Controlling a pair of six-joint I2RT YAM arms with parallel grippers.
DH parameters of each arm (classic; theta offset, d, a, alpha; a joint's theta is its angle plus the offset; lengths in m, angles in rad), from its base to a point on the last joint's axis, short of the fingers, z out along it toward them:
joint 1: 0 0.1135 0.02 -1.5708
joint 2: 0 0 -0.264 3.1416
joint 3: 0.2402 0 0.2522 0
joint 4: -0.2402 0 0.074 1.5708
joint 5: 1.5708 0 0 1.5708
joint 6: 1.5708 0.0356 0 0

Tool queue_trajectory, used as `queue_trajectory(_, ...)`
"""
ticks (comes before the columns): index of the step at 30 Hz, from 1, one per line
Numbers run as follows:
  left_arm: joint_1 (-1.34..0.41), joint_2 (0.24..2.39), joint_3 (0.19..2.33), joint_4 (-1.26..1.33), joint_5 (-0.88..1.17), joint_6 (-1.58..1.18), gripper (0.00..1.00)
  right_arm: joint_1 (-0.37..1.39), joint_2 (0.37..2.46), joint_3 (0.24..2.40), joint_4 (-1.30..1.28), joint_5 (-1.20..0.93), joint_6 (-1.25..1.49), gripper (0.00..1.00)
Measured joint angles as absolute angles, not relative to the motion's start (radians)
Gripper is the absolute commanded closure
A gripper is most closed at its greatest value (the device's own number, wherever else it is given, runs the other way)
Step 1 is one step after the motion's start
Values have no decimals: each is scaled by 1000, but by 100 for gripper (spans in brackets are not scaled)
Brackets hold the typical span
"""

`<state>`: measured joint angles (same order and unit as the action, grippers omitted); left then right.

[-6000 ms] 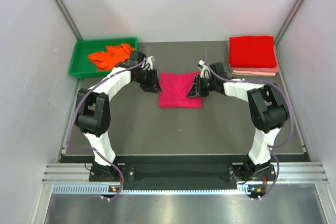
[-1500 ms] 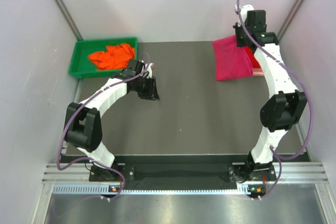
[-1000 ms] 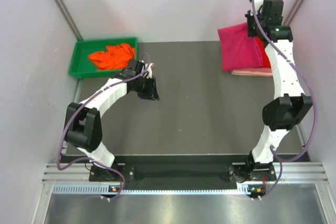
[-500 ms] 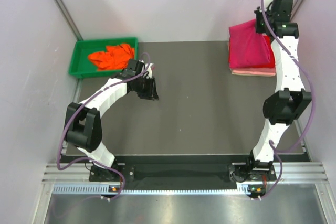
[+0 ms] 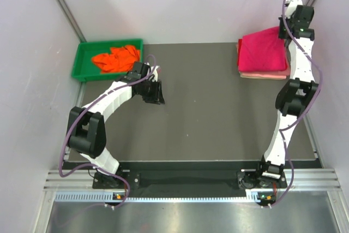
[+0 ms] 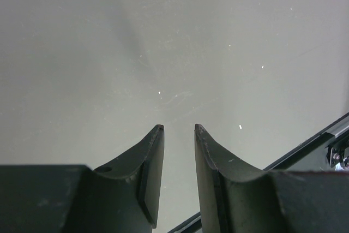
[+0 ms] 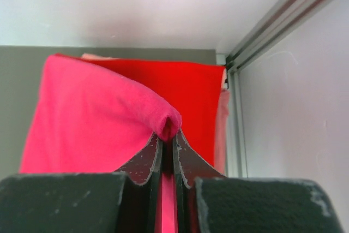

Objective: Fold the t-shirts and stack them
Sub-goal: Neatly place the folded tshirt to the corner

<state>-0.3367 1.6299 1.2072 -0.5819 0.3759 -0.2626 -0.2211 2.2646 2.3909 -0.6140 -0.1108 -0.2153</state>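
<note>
Upper right of the top view: the magenta-pink t-shirt (image 5: pixel 260 50), folded, lies on top of two other folded shirts at the far right corner of the counter (image 5: pixel 207 124). Its far edge is lifted. The right arm (image 5: pixel 299 61) reaches along its right side. In the right wrist view its jaws are pressed together on a rolled fold of that edge.

Beneath it are the bright red t-shirt (image 7: pixel 193 88) and, at the bottom, the pale pink t-shirt (image 5: pixel 264 75). The orange t-shirt (image 5: pixel 115 57) sits crumpled in the green tray (image 5: pixel 78 64), upper left. The left arm (image 5: pixel 117 92) hangs over bare counter, jaws parted by a narrow gap, holding nothing.

Handling, my judgement: the cloth is light, soft and limp. It sags wherever it is unsupported, is not fragile, and is unlikely to slip from a pinch. The best hold is a doubled edge or corner, as here. The orange one probably wants two corners, one per arm.
</note>
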Motion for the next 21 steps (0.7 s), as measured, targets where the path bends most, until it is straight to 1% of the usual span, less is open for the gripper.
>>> queue_trajectory(10,-337,1655,1208,-585,376,-262,66,-256,2411,2444,-465,-141,-209,100)
queue_trajectory(21,-337,1672,1209,-588,376,-262,66,-258,2482,2476,-369,-117,-205,100)
